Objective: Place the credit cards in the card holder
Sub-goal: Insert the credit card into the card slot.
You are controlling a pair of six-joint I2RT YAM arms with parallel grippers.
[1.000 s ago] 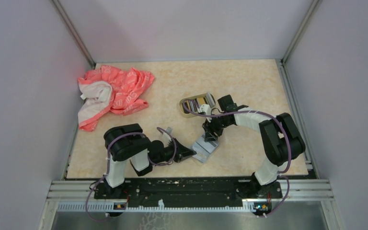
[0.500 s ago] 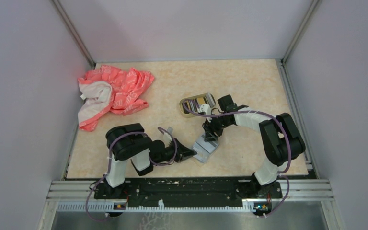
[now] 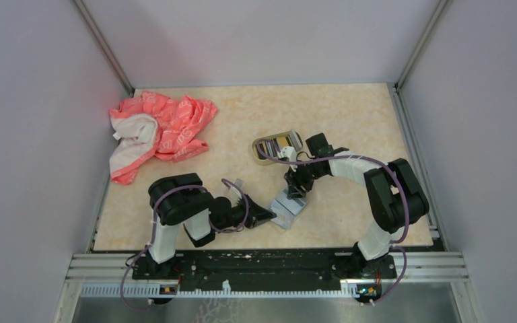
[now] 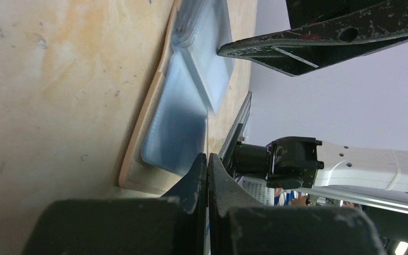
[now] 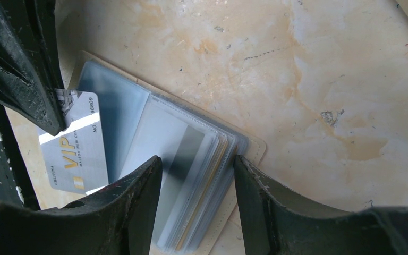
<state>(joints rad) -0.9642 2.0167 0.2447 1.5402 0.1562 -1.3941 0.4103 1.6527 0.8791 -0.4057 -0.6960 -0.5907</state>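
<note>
The card holder point(image 5: 191, 154) is a tan stitched booklet of clear, pale blue sleeves lying flat on the table, also seen from the top view point(image 3: 289, 208) and the left wrist view point(image 4: 178, 122). My left gripper point(image 3: 268, 214) is shut on the corner of a silver VIP card point(image 5: 77, 154) at the booklet's open edge; its fingers point(image 5: 26, 79) show at top left. My right gripper point(image 5: 196, 175) is part shut, holding the sleeve stack between its jaws, and shows from the top point(image 3: 296, 190). More striped cards sit in a gold-rimmed tin point(image 3: 274, 146).
A crumpled pink and white cloth point(image 3: 158, 131) lies at the far left. Purple walls close in the table on three sides. The right arm's base and shoulder show behind the left jaws.
The left arm has edged very slightly to the right; the card, the holder and the right gripper stay where they were.
</note>
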